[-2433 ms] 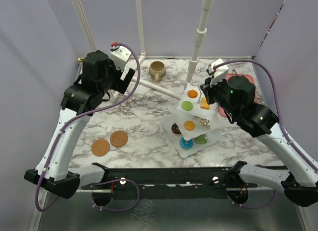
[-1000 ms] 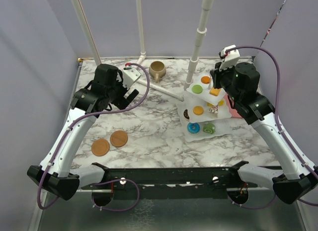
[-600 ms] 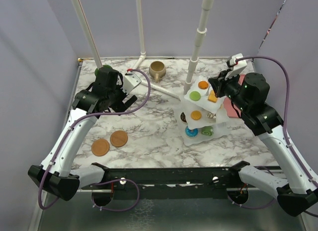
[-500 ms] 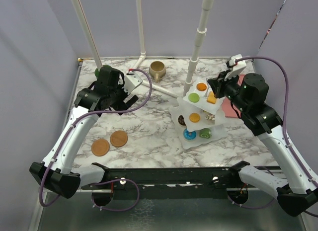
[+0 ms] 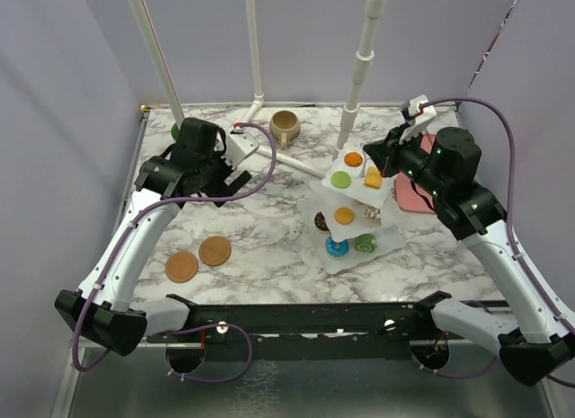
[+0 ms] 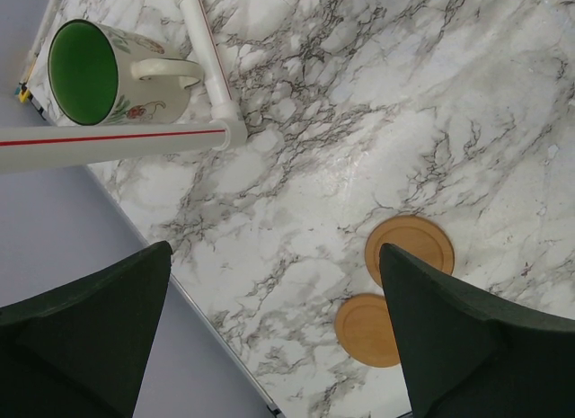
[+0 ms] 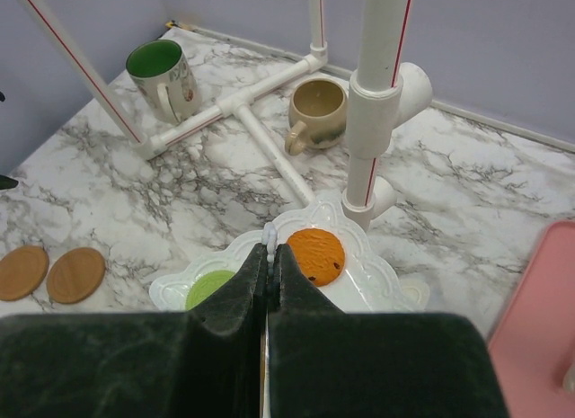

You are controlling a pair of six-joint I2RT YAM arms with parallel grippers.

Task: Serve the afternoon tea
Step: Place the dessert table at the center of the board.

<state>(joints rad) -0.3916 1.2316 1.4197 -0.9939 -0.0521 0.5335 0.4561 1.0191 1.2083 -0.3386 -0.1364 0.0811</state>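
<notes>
Hidden: lower tiers of stand (image 7: pixel 368 279) lie under right gripper (image 7: pixel 269 256); only its white top loop (image 7: pixel 269 231) and top tier show
Right gripper: pinched shut on that loop
Left gripper (image 6: pixel 274 252): spread wide, holding nothing, marble (image 6: pixel 359 121) below
Stand axis: post runs down from fingertips; lean unclear
Room: pipe (image 7: pixel 382 94) just beyond fingertips, tray (image 7: pixel 539 301) right, open marble left
</notes>
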